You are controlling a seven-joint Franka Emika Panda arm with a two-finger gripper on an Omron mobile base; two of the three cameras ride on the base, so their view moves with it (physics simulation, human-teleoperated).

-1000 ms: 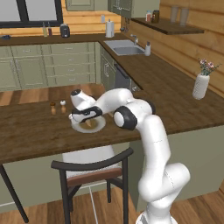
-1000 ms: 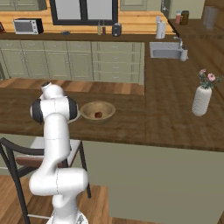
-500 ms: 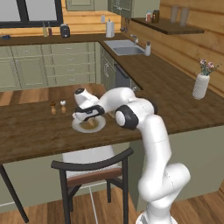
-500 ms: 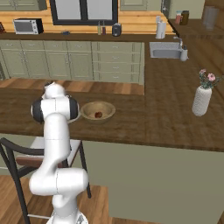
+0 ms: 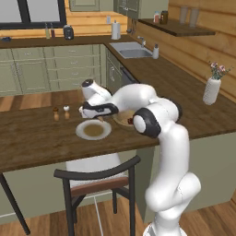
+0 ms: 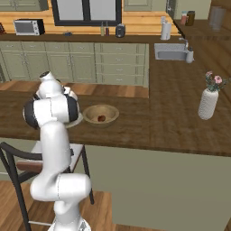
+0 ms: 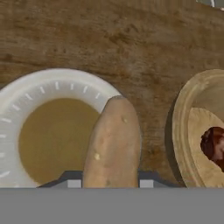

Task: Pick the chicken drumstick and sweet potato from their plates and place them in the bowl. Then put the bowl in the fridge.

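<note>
Hand view: sweet potato (image 7: pixel 113 144) gripped between the jaws.
Hangs above white plate (image 7: pixel 30 92) at 9 o'clock; bowl (image 7: pixel 183 131) with chicken drumstick (image 7: pixel 214 144) at 3 o'clock, on bench (image 7: pixel 109 39).

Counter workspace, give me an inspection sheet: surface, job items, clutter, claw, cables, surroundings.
Surface: dark wooden counter, no spills seen.
Job's things: sweet potato between the claw's fingers, above the edge of a white plate with a brown centre; chicken drumstick already in the wooden bowl beside that plate; second plate and fridge: nothing seen.
Clutter: two small shakers behind the plate; white vase of flowers further along the counter.
Grippers: claw closed on the sweet potato, over the plate.
Cables: nothing seen.
Surroundings: dark chair at the counter's near side; sink, microwave and cabinets behind.
</note>
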